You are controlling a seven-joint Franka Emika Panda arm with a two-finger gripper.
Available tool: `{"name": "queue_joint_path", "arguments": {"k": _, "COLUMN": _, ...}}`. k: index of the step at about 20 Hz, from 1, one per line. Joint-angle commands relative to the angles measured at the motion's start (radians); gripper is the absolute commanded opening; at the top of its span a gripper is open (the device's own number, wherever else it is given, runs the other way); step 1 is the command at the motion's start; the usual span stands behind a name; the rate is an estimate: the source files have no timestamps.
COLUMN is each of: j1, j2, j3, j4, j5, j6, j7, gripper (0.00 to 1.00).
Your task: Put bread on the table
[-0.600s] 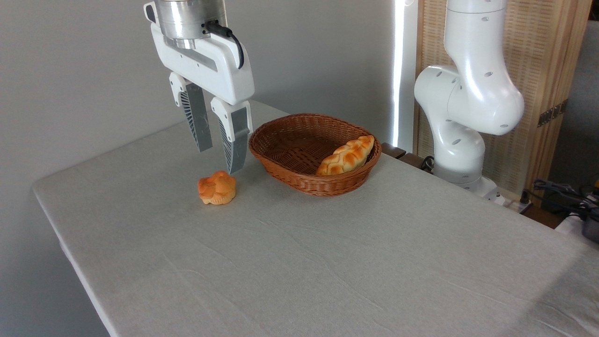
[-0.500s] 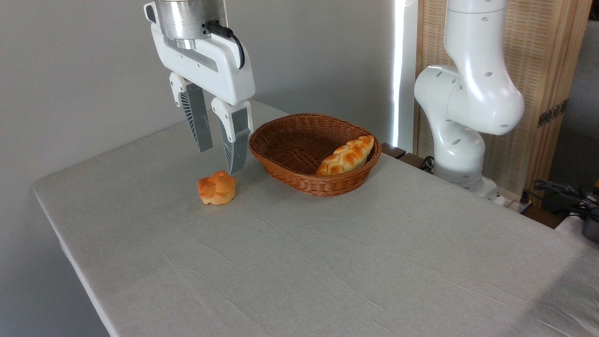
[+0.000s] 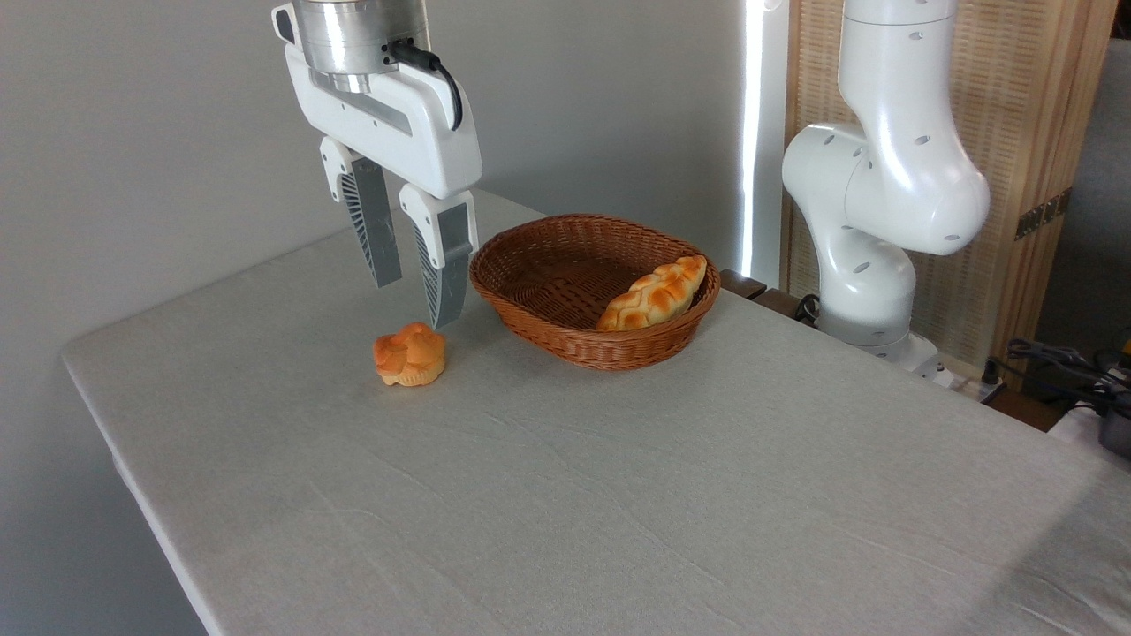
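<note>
Wicker basket near the surface's far edge holds the bread; my gripper (fingers spread, empty) hangs above a bun.

Table: bears the basket toward the rear centre. Loaf: in the basket, leaning on its right wall. Bun: on the table, just left of the basket, apart from it. Gripper: above the bun, left of the basket. Arm base: behind the table, at right.
</note>
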Motion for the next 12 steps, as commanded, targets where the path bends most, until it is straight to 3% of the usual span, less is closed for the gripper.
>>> {"name": "queue_joint_path", "arguments": {"k": 1, "j1": -0.001, "j2": -0.012, "j3": 0.005, "j4": -0.006, "j5": -0.008, "j6": -0.013, "j7": -0.005, "gripper": 1.0}}
{"name": "queue_joint_path", "arguments": {"k": 7, "j1": -0.001, "j2": -0.044, "j3": -0.003, "j4": -0.059, "j5": -0.008, "j6": -0.013, "j7": -0.003, "gripper": 1.0}}
{"name": "queue_joint_path", "arguments": {"k": 12, "j1": -0.004, "j2": -0.153, "j3": -0.004, "j4": -0.206, "j5": -0.01, "j6": 0.017, "j7": 0.003, "gripper": 1.0}}
